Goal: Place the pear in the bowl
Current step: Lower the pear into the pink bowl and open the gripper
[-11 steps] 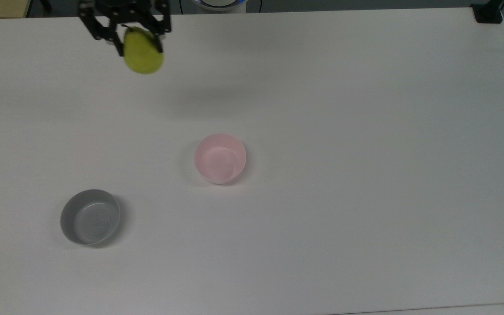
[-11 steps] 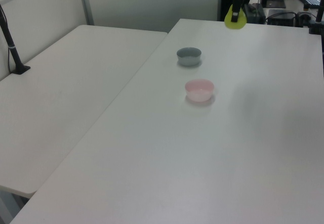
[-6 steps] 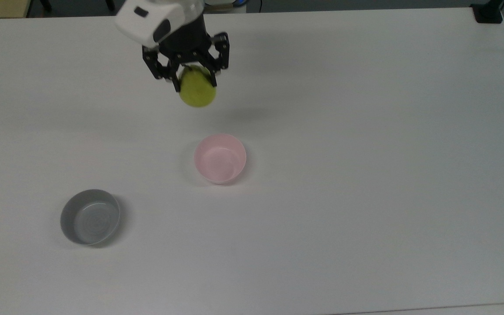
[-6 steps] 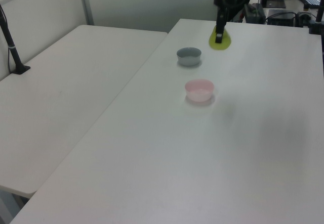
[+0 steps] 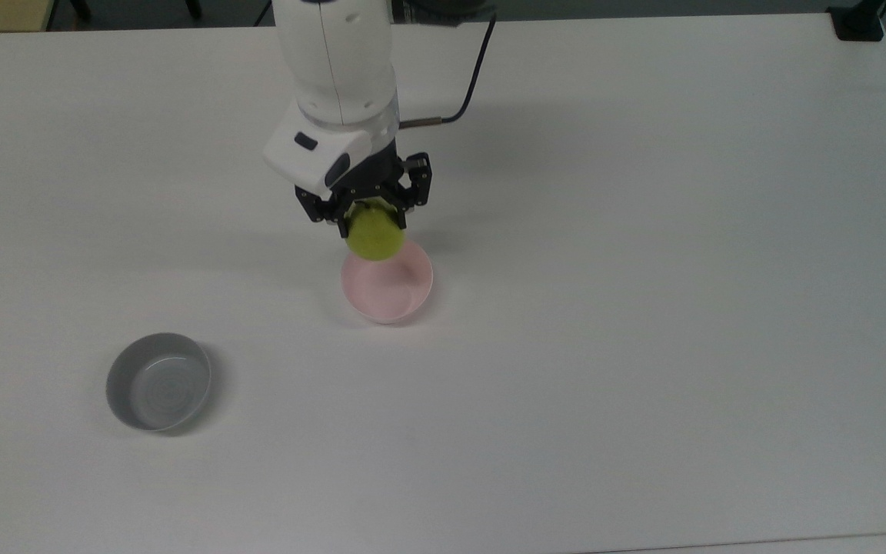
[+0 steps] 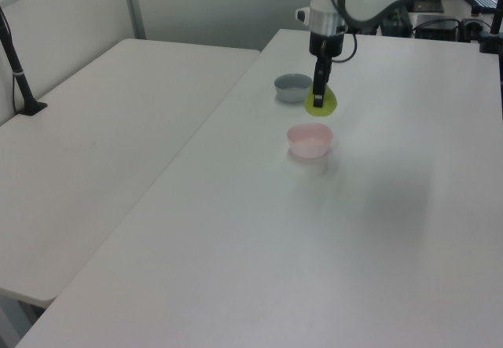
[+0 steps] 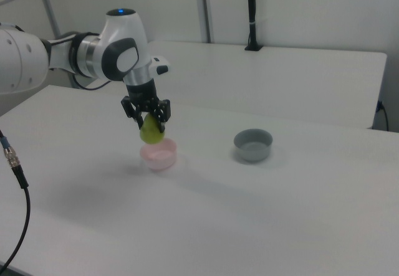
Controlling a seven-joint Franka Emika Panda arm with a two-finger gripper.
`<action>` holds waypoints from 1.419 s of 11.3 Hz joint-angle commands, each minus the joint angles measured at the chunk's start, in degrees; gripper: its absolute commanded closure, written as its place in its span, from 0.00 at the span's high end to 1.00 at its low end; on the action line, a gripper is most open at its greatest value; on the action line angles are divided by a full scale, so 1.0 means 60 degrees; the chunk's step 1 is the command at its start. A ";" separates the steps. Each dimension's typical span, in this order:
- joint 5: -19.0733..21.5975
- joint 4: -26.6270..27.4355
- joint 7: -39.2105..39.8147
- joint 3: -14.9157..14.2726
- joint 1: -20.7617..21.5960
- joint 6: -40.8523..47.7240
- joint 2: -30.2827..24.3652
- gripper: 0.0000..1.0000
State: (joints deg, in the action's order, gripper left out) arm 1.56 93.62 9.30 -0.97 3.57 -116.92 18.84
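My gripper (image 5: 368,217) (image 6: 318,98) (image 7: 148,119) is shut on the yellow-green pear (image 5: 374,236) (image 6: 322,104) (image 7: 151,133), holding it by its top in the air. The pear hangs just above the far rim of the pale pink bowl (image 5: 388,283) (image 6: 310,140) (image 7: 159,155), which stands near the middle of the white table. In the top view the pear overlaps the bowl's upper left rim. The bowl has nothing in it.
A grey bowl (image 5: 158,381) (image 6: 293,87) (image 7: 253,144) stands apart, toward the top view's lower left. The white table (image 5: 643,308) is bare around both bowls. A second table (image 6: 102,128) adjoins it, with a black post (image 6: 17,65) (image 7: 251,14) on it.
The arm has carried the pear from the table's far edge down the top view to just over the pink bowl's rim, and lower. Both bowls stayed put.
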 commanded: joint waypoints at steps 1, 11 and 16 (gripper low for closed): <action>-0.0404 0.0085 -0.0771 -0.0072 0.0328 -0.0960 0.0563 0.36; -0.0816 0.0393 -0.2047 -0.0072 0.0402 -0.1564 0.0991 1.00; -0.0816 0.0304 -0.2298 -0.0072 0.0256 -0.0600 -0.0076 1.00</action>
State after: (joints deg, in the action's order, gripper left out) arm -2.13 94.23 -2.70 -1.13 5.24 -124.55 23.61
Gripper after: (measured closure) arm 0.000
